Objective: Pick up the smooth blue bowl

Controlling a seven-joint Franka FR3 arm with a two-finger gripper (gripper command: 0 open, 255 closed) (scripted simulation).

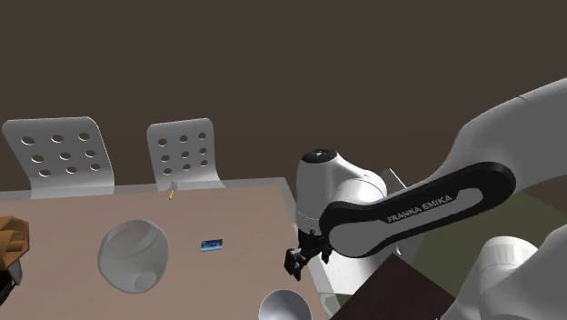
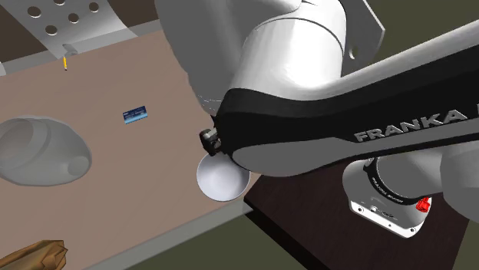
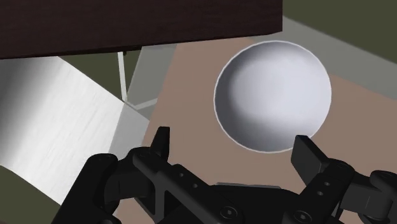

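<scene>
The bowl [image 3: 272,95] is smooth, round and drawn pale grey-white. It sits upright on the brown table [image 1: 245,214], close to the edge beside the stand. The same bowl [image 1: 284,307] lies at the shoulder view's bottom edge, and the bowl [image 2: 221,178] peeks out under the arm in the second exterior view. My black gripper [image 3: 235,149] hangs open above it with nothing between the fingers. One fingertip [image 3: 307,151] overlaps the bowl's rim, while the other [image 3: 162,139] stands off to the side over bare table. The gripper [image 1: 298,259] is well above the bowl and off to one side.
A large grey see-through rounded shell [image 1: 134,255] lies mid-table, with a small blue card [image 1: 213,244] beside it and a yellow pencil [image 1: 171,193] at the far edge. Two white perforated chairs [image 1: 184,153] stand behind. A brown object [image 1: 14,236] sits at the left. The dark stand [image 1: 391,291] borders the bowl.
</scene>
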